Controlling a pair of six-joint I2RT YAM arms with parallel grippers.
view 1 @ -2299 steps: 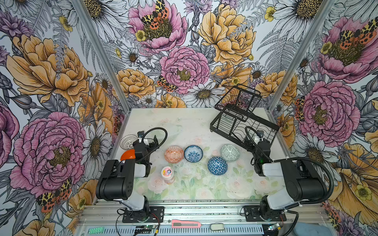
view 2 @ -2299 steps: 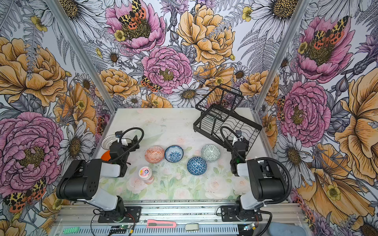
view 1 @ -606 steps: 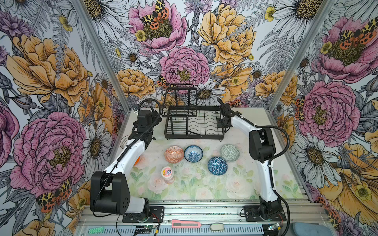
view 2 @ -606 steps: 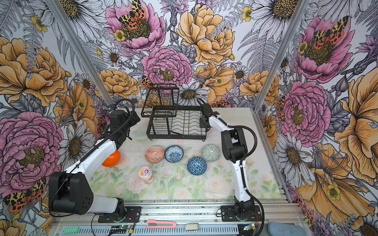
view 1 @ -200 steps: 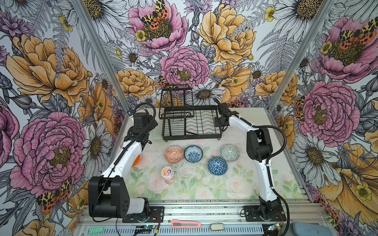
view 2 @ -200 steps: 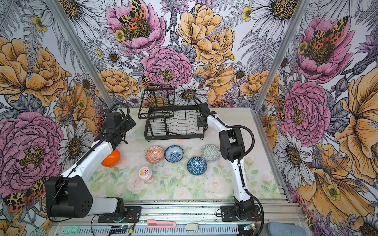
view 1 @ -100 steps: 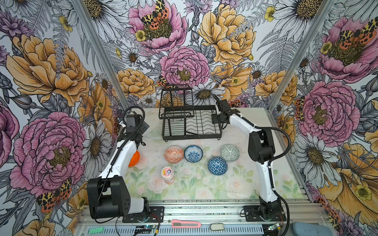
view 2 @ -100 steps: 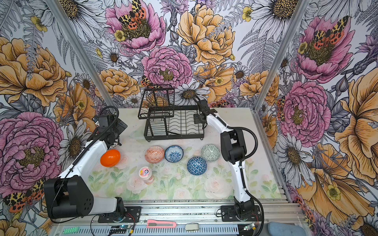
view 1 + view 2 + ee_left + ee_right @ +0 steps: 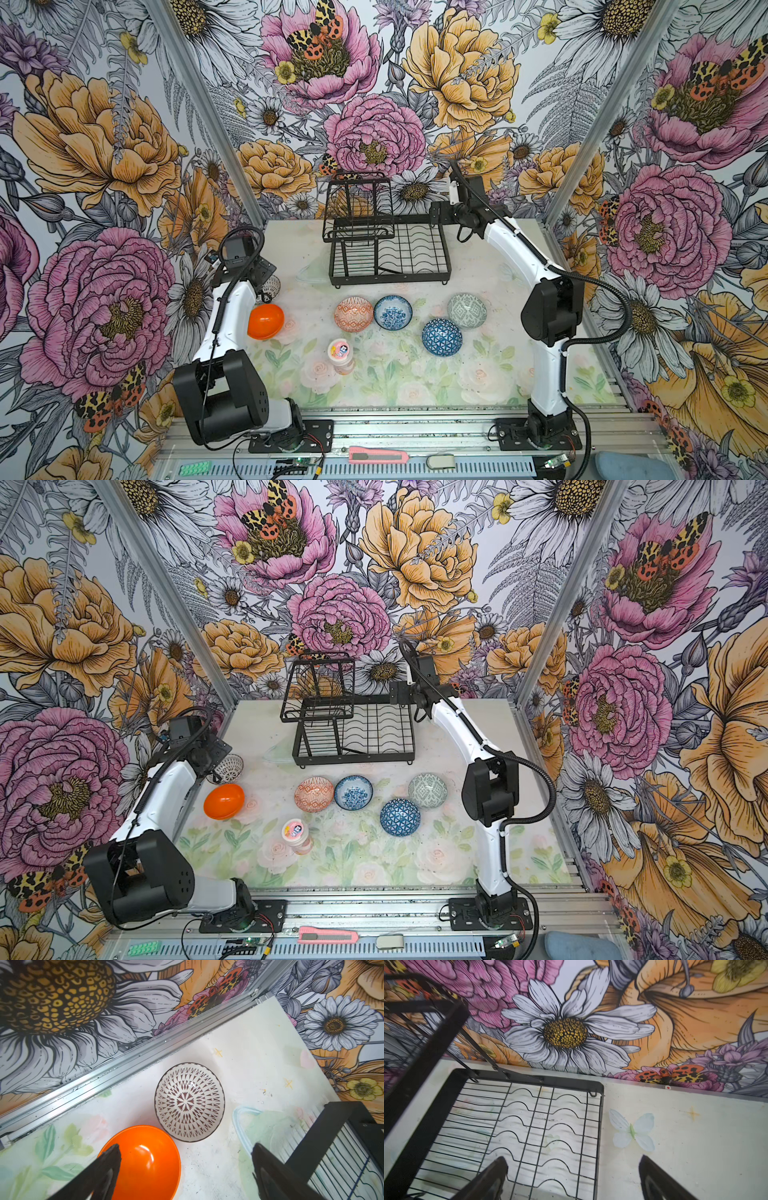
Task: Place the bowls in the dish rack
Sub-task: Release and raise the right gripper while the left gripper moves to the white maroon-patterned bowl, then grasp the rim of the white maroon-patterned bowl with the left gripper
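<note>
Fingers of the left arm (image 9: pixel 99 1172) gape wide, empty, near the orange bowl (image 9: pixel 149 1167); fingers of the right arm (image 9: pixel 488 1178) — equally wide, empty — over the dish rack (image 9: pixel 519 1078)

Dish rack (image 9: pixel 388 249) behind bowls (image 9: pixel 393 312); jar (image 9: pixel 341 353) in front.

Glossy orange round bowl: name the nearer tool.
Left. The left tool hangs beside the glossy orange bowl; the right tool is far off, at the black wire dish rack.

A pink-lidded jar (image 9: pixel 340 352) stands upright on the floral mat (image 9: pixel 415 384), near its front. Before the mat, on the metal base (image 9: pixel 457 432), lie a pink knife (image 9: pixel 376 456) and a grey block (image 9: pixel 440 461) just beside it.
</note>
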